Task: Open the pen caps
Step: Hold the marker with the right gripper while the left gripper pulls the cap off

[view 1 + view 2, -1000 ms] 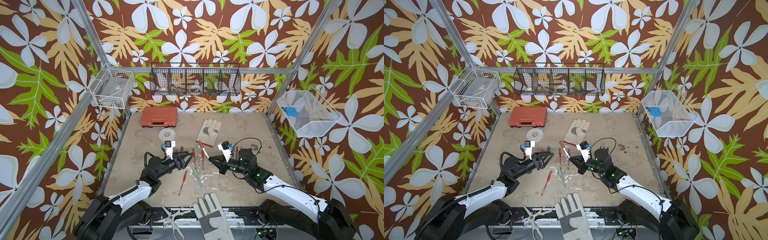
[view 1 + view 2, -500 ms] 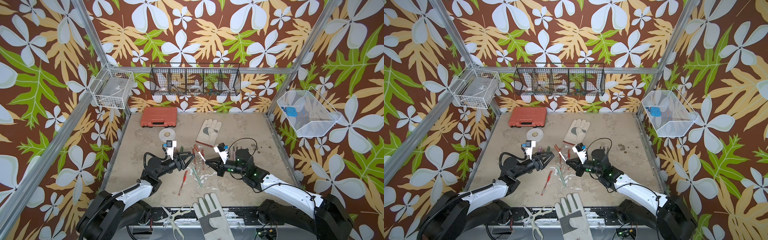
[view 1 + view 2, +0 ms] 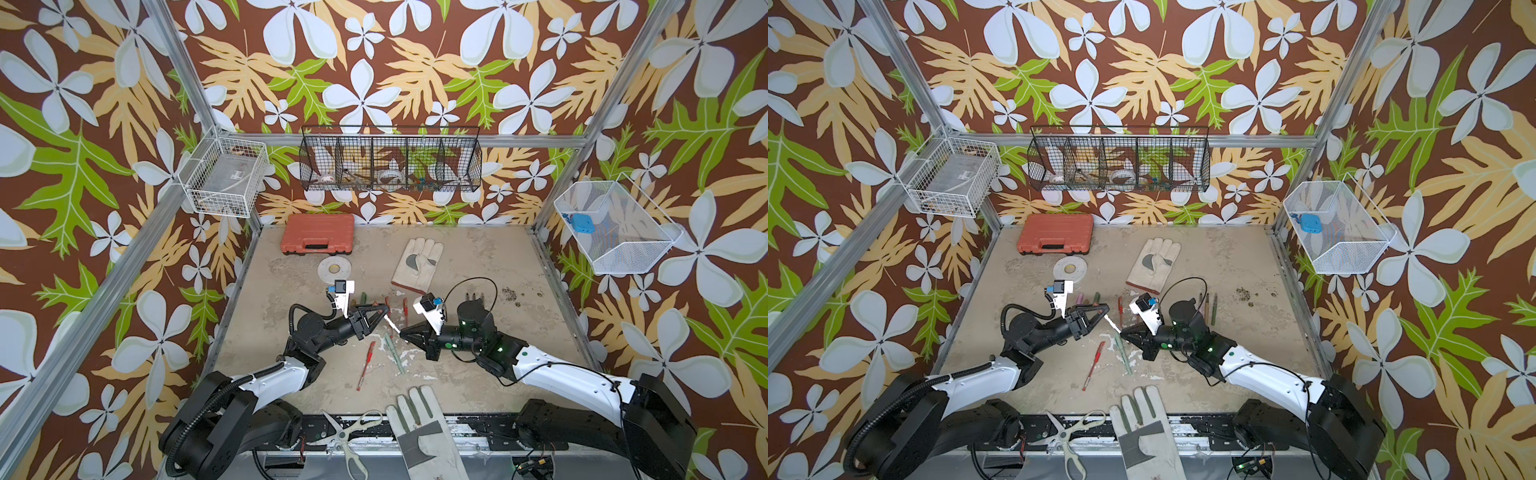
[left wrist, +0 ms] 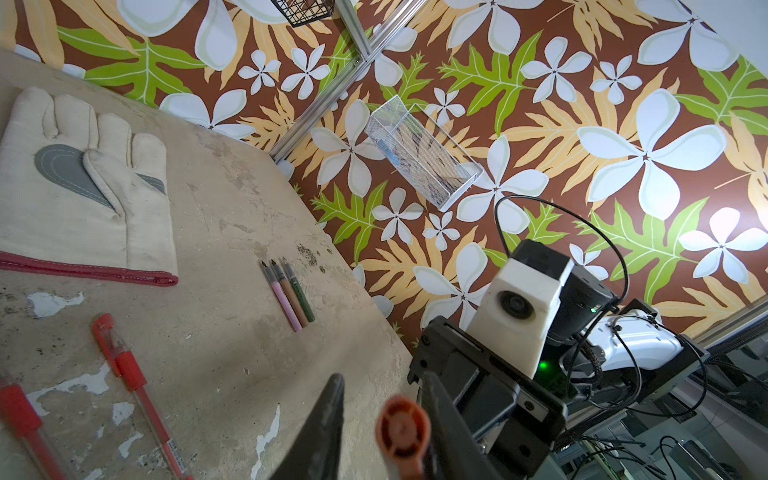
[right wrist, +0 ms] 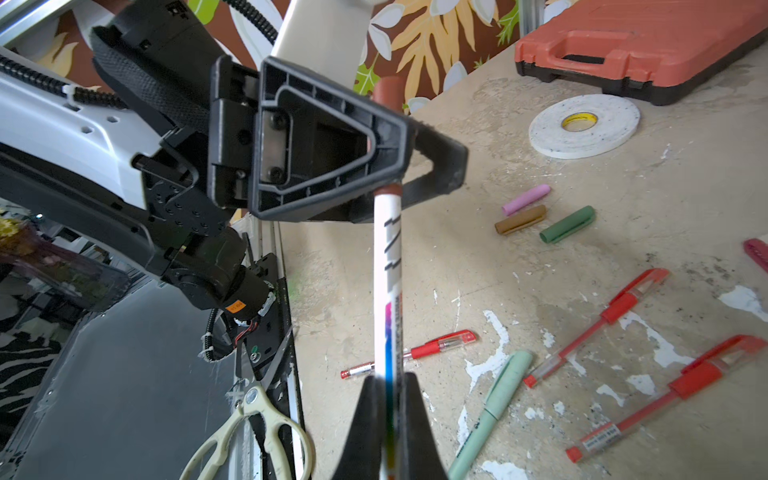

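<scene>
Working above the table, mid-air, so neither end drags. Anchoring with right gripper, clamped tight on the white marker barrel. Straddling the far end with left gripper: narrow, touching the brown cap on one side, gap on the other, so cannot tell if gripped. Looks set up for an opposed pull along the barrel. Cap seated on the marker, rust-brown, round end face. Loose caps in pink, gold and green parked together near the tape.
</scene>
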Controlling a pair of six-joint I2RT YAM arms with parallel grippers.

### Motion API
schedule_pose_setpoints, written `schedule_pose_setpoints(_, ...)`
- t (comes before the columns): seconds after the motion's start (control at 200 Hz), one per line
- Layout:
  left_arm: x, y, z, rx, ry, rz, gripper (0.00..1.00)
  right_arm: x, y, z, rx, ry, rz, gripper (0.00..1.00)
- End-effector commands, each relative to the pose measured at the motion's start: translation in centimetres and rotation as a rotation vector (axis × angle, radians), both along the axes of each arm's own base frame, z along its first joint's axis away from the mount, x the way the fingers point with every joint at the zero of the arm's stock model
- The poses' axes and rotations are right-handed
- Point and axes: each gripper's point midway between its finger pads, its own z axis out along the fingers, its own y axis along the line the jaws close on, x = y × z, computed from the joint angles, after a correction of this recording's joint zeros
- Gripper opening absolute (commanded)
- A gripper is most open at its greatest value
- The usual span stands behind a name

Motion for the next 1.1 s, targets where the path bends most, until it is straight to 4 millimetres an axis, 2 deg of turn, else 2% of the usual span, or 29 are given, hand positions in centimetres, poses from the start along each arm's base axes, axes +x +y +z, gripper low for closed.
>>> schedule_pose_setpoints(0.0, -0.4, 0.0, 1.5, -0.04, -0.047, -0.016, 0.26, 0.1, 0.2, 0.2, 0.001, -0.024, 0.005, 0.0)
schedule_pose_setpoints(0.13, -0.3, 0.3, 1.5, -0.024, -0.054, 0.008, 0.24, 0.1, 0.2, 0.1, -0.004, -0.021, 0.01, 0.0)
schedule_pose_setpoints(0.3, -0.3, 0.3, 1.5, -0.019, -0.059, 0.01, 0.0, 0.1, 0.3, 0.1, -0.004, -0.02, 0.012, 0.0)
schedule_pose_setpoints(0.325, -0.2, 0.2, 1.4, -0.016, -0.058, 0.008, 0.0, 0.1, 0.3, 0.1, -0.004, -0.022, 0.013, 0.0)
schedule_pose_setpoints(0.405, -0.4, 0.0, 1.3, -0.011, -0.063, -0.009, 0.0, 0.1, 0.3, 0.3, -0.004, -0.028, 0.016, 0.2)
schedule_pose_setpoints(0.47, -0.6, -0.2, 1.2, -0.006, -0.073, -0.028, 0.0, 0.0, 0.1, 0.6, -0.001, -0.04, 0.014, 0.4)
schedule_pose_setpoints(0.55, -1.0, -0.5, 1.2, 0.009, -0.103, -0.058, 0.0, -0.2, -0.1, 1.1, 0.009, -0.058, 0.013, 0.54)
schedule_pose_setpoints(0.676, -1.8, -1.4, 1.1, 0.032, -0.139, -0.112, 0.0, -0.4, 0.0, 1.4, 0.013, -0.064, 0.03, 0.53)
schedule_pose_setpoints(0.816, -2.9, -3.1, 0.8, 0.071, -0.167, -0.176, 0.0, -0.5, 0.2, 1.1, 0.007, -0.054, 0.043, 0.44)
schedule_pose_setpoints(1.096, -3.9, -3.7, 0.8, 0.075, -0.182, -0.219, 0.0, -1.6, 0.7, 1.5, 0.036, -0.042, 0.111, 0.33)
